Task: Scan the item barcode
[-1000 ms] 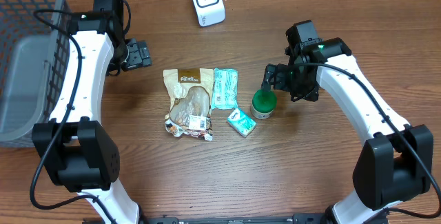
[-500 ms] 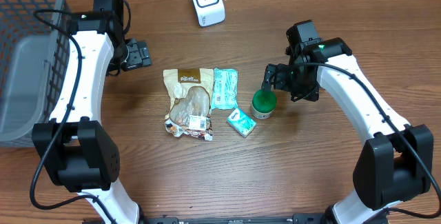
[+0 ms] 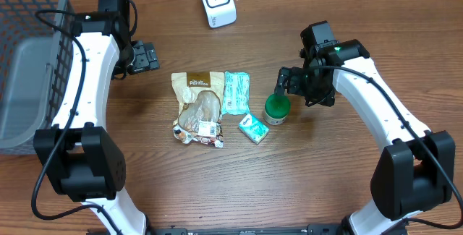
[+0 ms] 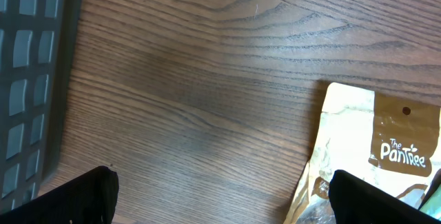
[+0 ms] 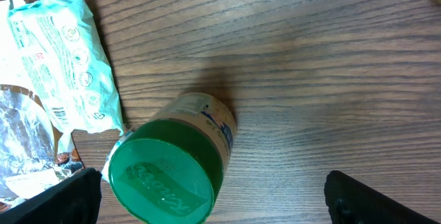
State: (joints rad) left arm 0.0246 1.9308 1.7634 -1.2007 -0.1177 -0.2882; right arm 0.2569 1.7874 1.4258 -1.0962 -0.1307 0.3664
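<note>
Currently: right gripper (image 3: 285, 83) spread wide, empty, close over green-lid jar (image 3: 276, 108). Jar upright on table (image 3: 325, 177), beside teal packet (image 3: 235, 92). Left gripper (image 3: 147, 56) spread, empty, near basket (image 3: 29, 54). Scanner (image 3: 217, 1) well apart from jar.

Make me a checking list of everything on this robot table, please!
Surface: wooden table, bare brown grain.
Job's things: white scanner at the far edge; snack pouch, teal wipes packet, small teal box and green-lidded jar clustered mid-table.
Clutter: grey mesh basket at the left edge.
Tools: left tool open and empty, between basket and pouch; right tool open and empty, close above the jar.
Cables: black cables run along both arms, away from the items.
Surroundings: nothing seen.
</note>
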